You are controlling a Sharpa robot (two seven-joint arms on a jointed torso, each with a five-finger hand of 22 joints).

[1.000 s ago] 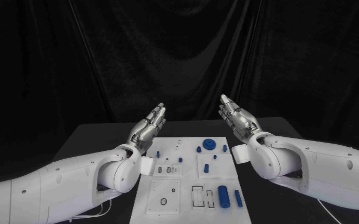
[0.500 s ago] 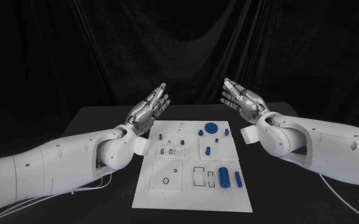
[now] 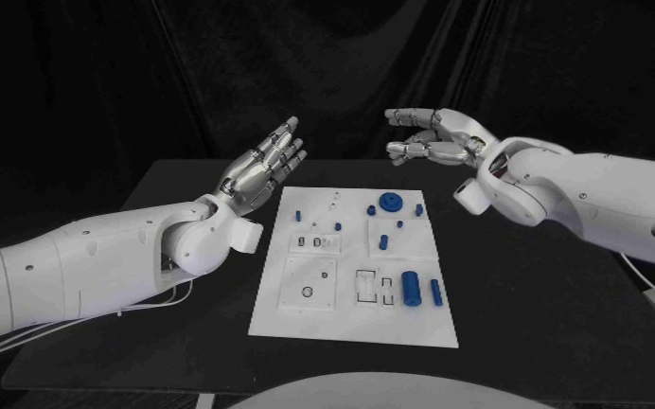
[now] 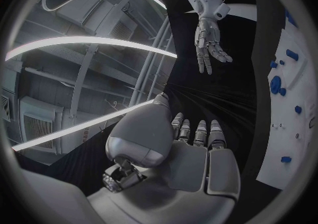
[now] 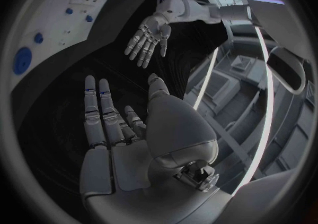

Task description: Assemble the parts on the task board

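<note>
Both empty, left fingers spread, right hand closing: left robot hand (image 3: 263,165) & right robot hand (image 3: 434,137) high above desk (image 3: 532,314), task board (image 3: 358,319) w/ blue parts (image 3: 410,289) well below between them (untouched), so blind descent risks scattering loose pieces.

head camera overhead, wrist cameras behind palms

The black tabletop (image 3: 532,295) carries the white task board (image 3: 358,324) at its middle, lying flat, with small blue parts (image 3: 410,289) on the board.
</note>
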